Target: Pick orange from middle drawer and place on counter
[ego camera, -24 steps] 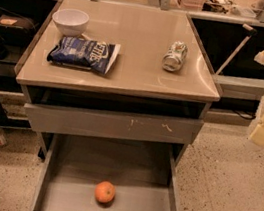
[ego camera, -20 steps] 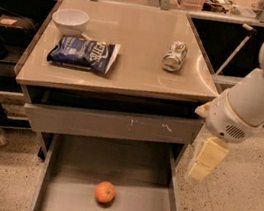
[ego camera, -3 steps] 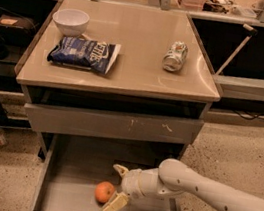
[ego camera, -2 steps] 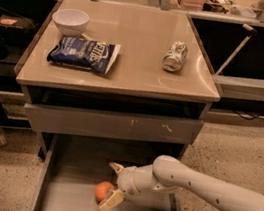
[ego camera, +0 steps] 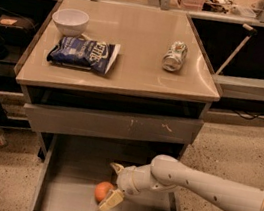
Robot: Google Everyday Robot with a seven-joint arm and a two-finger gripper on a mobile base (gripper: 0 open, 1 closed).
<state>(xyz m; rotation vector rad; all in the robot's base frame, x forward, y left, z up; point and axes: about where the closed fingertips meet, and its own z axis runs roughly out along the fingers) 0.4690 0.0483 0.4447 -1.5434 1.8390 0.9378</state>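
Gripper (ego camera: 110,187) in middle drawer (ego camera: 67,167), jaws spread, holding nothing | orange (ego camera: 101,189) at its 9 o'clock, beside lower finger | risk: off-centre closing nudges round fruit, rolls away

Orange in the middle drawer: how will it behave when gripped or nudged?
Being round and lying on the flat floor of the middle drawer, the orange will likely roll if nudged off-centre. Its smooth skin may slip in the open gripper, which sits right beside it inside the drawer. It is probably firm enough for a moderate squeeze.
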